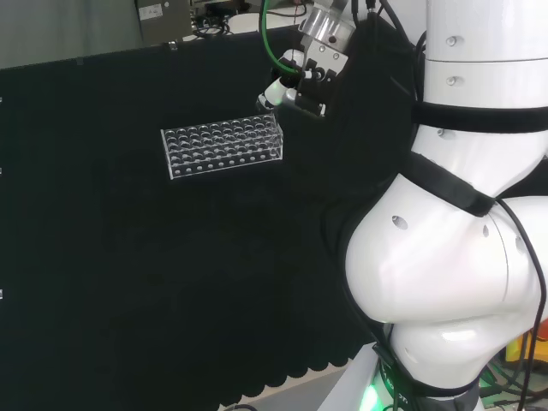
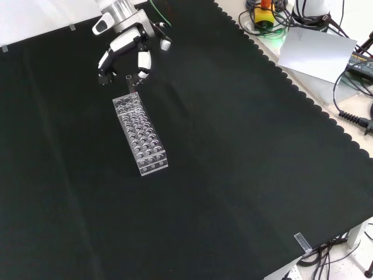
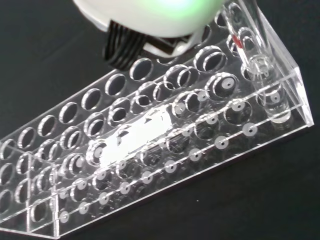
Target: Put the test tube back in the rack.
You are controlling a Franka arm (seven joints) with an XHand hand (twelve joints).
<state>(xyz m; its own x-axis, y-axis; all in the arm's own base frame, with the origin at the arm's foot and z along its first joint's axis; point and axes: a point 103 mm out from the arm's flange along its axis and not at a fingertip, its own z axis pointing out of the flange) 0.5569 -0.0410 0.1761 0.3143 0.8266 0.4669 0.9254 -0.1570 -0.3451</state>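
Note:
A clear plastic rack (image 2: 141,135) with many round holes lies on the black cloth; it is also in the head view (image 1: 223,145). A clear test tube (image 2: 130,83) with a small red mark stands upright in a corner hole at the rack's far end in the front view. In the wrist view the tube (image 3: 252,60) passes through the top plate down to the rack (image 3: 150,150) bottom. The hand (image 2: 125,44) hovers just above that end, its fingers (image 2: 141,63) spread on either side of the tube's top with gaps showing. In the head view the hand (image 1: 295,81) is at the rack's right end.
Black cloth (image 2: 233,163) covers the bench around the rack. Cables and a grey sheet (image 2: 317,52) lie beyond the cloth's scalloped edge at the front view's upper right. The arm's white links (image 1: 454,240) stand at the head view's right.

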